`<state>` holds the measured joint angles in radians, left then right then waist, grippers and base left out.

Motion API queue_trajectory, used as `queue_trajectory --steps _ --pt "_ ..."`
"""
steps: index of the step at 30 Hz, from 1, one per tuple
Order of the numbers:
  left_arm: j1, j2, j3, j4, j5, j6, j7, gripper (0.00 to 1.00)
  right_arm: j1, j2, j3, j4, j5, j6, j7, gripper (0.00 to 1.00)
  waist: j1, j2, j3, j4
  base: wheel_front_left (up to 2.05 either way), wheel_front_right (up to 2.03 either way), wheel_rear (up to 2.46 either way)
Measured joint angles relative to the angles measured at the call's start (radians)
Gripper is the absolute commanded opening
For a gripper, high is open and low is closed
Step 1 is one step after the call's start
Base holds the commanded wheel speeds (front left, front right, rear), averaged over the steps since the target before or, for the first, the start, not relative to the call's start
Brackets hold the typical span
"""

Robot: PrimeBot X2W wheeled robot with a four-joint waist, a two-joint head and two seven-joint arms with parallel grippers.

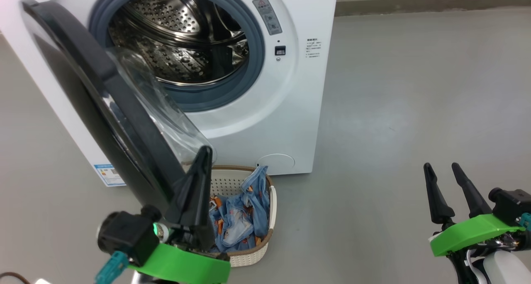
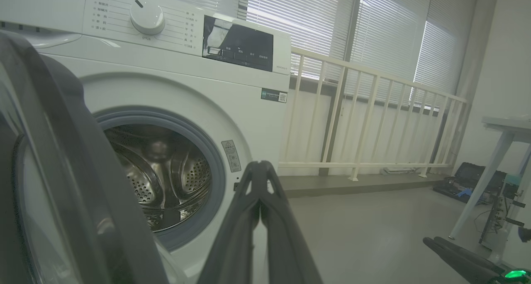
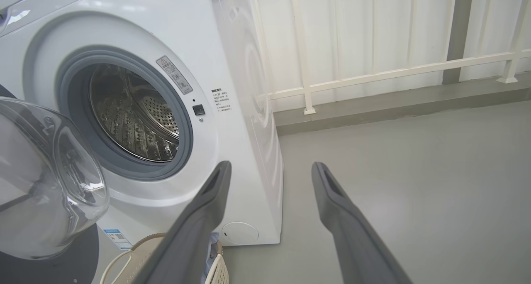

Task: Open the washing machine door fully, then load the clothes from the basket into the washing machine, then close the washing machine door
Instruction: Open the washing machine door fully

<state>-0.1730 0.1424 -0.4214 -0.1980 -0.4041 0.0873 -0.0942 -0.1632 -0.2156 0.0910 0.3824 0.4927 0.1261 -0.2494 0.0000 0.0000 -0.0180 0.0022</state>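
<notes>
Left gripper [image 1: 203, 153], lower left of the head view, has its fingers pressed together with nothing in them. The tips sit right by the lower edge of the washing machine door [image 1: 95, 105]; can't tell if they touch. The door stands open across the left side, drum [image 1: 178, 39] exposed. Bottom centre, the basket [image 1: 267, 242] sits in front of the washing machine [image 1: 265, 122], clothes [image 1: 240, 217] inside. Right gripper [image 1: 441, 170], lower right, is spread wide and empty.
</notes>
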Motion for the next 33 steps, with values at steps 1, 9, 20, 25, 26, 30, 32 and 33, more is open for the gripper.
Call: queue_trajectory --steps 1,9,20,25,26,30,32,33 --pt "0.005 0.0 -0.001 0.017 -0.008 0.0 0.007 0.0 -0.002 0.0 0.0 0.0 0.0 0.0 0.0 1.0 -0.0001 0.0 0.002 -0.005 0.0 0.0 0.0" --pt "0.029 -0.01 -0.034 0.147 -0.056 -0.029 0.026 0.0 -0.018 0.003 0.003 -0.002 0.0 0.0 0.0 1.0 0.0 0.0 0.019 -0.029 0.0 0.0 0.0" --pt "0.029 -0.021 -0.02 0.312 -0.1 -0.034 0.015 0.0 -0.018 0.009 0.007 0.001 0.0 0.0 0.0 1.0 0.0 0.0 0.031 -0.042 0.0 0.0 0.0" --pt "0.022 -0.033 0.002 0.383 -0.118 -0.034 -0.005 0.0 -0.018 0.009 0.011 0.008 0.001 0.0 0.0 1.0 0.0 0.0 0.029 -0.03 0.0 0.0 0.0" --pt "0.019 -0.033 0.004 0.394 -0.123 -0.034 -0.008 0.0 -0.018 0.009 0.012 0.008 0.001 0.0 0.0 1.0 0.0 0.0 0.027 -0.027 0.0 0.0 0.0" --pt "0.012 -0.039 0.006 0.419 -0.132 -0.043 -0.019 0.0 -0.018 0.009 0.017 0.01 0.002 0.0 0.0 1.0 0.0 0.0 0.021 -0.013 0.0 0.0 0.0" --pt "0.012 -0.04 0.006 0.424 -0.135 -0.043 -0.022 0.0 -0.018 0.009 0.02 0.011 0.004 0.0 0.0 1.0 0.0 0.0 0.019 -0.004 0.0 0.0 0.0" --pt "0.012 -0.041 0.006 0.425 -0.14 -0.043 -0.022 0.0 -0.018 0.009 0.021 0.011 0.006 0.0 0.0 1.0 0.0 0.0 0.017 0.001 0.0 0.0 0.0"
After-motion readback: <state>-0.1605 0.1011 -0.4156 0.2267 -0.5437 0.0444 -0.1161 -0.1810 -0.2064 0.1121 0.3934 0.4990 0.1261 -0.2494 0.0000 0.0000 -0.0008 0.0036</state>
